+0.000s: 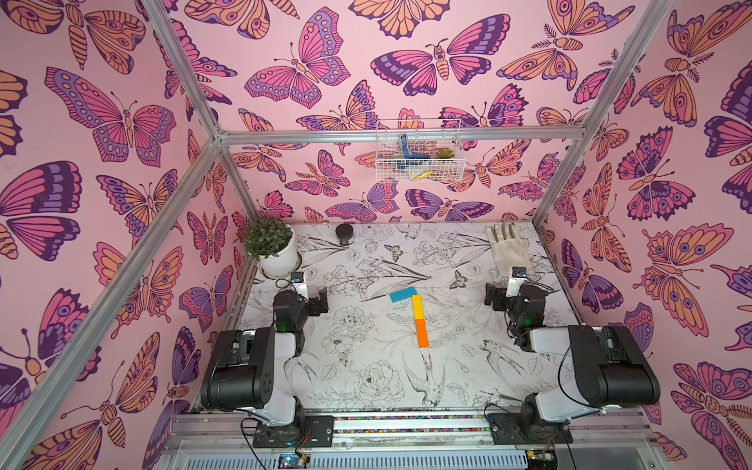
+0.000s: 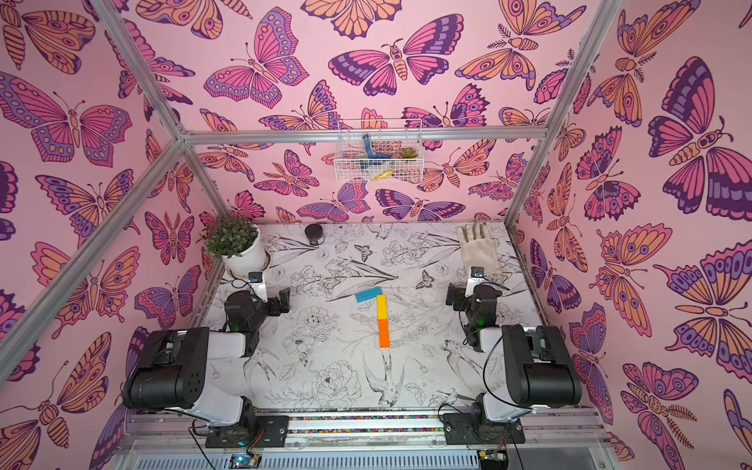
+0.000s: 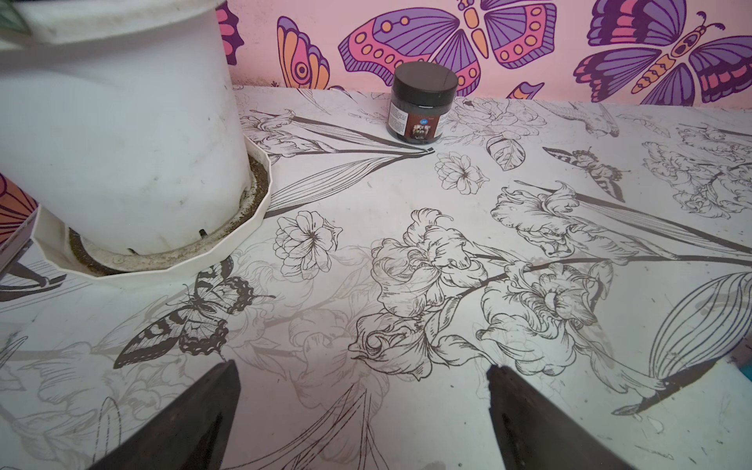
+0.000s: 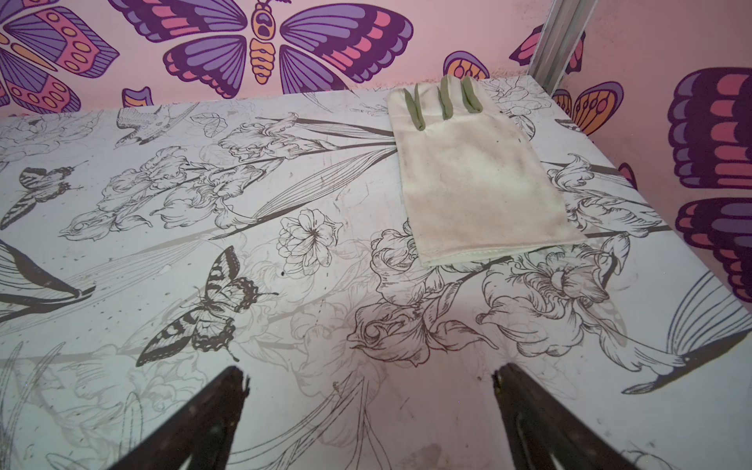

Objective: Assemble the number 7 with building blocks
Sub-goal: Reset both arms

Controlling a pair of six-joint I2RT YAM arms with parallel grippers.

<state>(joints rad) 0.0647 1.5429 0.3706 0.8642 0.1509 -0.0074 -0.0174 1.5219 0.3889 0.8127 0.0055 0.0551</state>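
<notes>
In both top views the three building blocks lie flat mid-table in a 7 shape. The blue block (image 1: 403,294) lies crosswise at the far end. The yellow block (image 1: 416,308) runs toward me from its right end, and the orange block (image 1: 421,333) continues that line. My left gripper (image 1: 319,303) rests left of them, apart from the blocks, open and empty (image 3: 362,368). My right gripper (image 1: 493,296) sits to their right, also open with only bare table between its fingers (image 4: 372,372).
A potted plant in a white pot (image 1: 276,252) stands at the back left, close to the left gripper. A dark jar (image 1: 344,234) is at the back, a pale glove (image 1: 506,248) at the back right, and a wire basket (image 1: 419,156) hangs on the wall.
</notes>
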